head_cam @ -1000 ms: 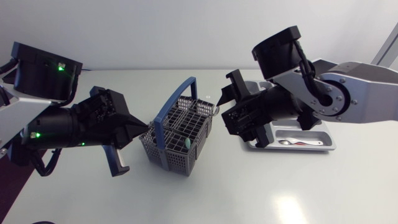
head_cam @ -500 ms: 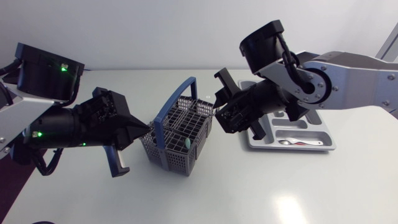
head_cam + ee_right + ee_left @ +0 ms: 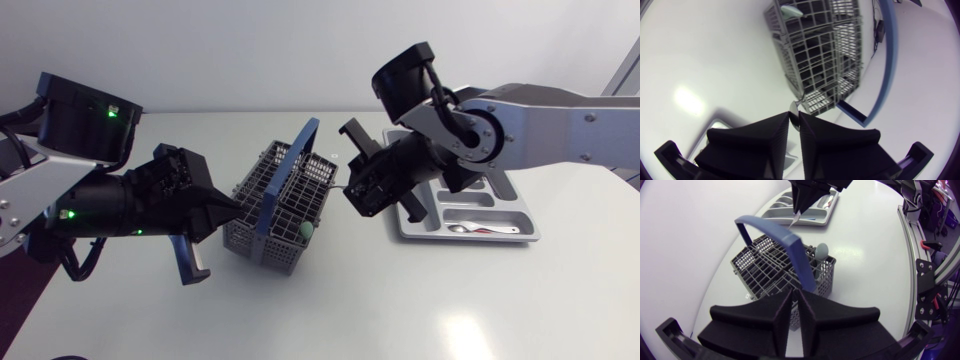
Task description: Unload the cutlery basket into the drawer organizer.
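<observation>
The grey wire cutlery basket (image 3: 262, 222) with a blue handle (image 3: 288, 168) stands mid-table, slightly tilted. My left gripper (image 3: 238, 208) is shut on its near wall; in the left wrist view the gripper (image 3: 796, 302) pinches the basket's (image 3: 765, 272) mesh. My right gripper (image 3: 347, 187) is at the basket's far rim, shut on the tip of a thin silver cutlery piece (image 3: 796, 105), which is also seen under that gripper (image 3: 797, 218). A pale green spoon (image 3: 303, 230) sticks out of a corner compartment. The grey drawer organizer (image 3: 520, 236) lies to the right, with cutlery (image 3: 470, 229) in one slot.
The right arm's elbow and links (image 3: 520, 125) hang over the organizer's back half. The left arm's bulky body (image 3: 90, 205) fills the table's left side. Bare table lies in front of the basket and organizer.
My right gripper has moved left to the basket's rim and closed on the silver piece. The basket has shifted and tilted a little to the left. The left gripper keeps its hold.
</observation>
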{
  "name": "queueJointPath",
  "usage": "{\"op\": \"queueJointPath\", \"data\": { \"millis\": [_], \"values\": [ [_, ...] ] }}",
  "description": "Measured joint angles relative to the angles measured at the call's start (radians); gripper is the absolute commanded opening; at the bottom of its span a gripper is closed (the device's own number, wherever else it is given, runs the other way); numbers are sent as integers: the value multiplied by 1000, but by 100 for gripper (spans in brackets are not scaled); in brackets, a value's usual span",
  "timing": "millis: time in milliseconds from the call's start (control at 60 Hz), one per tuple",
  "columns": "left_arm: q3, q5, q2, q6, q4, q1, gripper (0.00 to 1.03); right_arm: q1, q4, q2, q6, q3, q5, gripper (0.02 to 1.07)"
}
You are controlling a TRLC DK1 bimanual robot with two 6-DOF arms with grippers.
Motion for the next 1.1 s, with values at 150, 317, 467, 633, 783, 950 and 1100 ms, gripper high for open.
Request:
{"op": "queueJointPath", "data": {
  "millis": [150, 317, 467, 633, 783, 950, 1100],
  "values": [
    [-1, 7, 0, 0, 0, 8, 12, 5, -38, 18, -3, 2, 0, 10],
    [-1, 7, 0, 3, 0, 8, 12, 7, -51, 12, -3, 11, -4, 10],
    [-4, 8, 0, 4, 1, 8, 12, 13, -50, -11, -3, 22, -3, 10],
    [-25, 8, 0, 4, 1, 8, 12, 14, -52, -29, -3, 32, -3, 10],
    [-29, 8, 0, 4, 1, 8, 12, 14, -82, -65, 2, 50, -3, 10],
    [-29, 9, 0, 4, 1, 8, 12, -4, -141, -138, 36, 53, -11, 10],
    [-29, 19, -2, 4, 1, 8, 12, -89, -156, -220, 77, 23, -63, 10]
  ]
}}
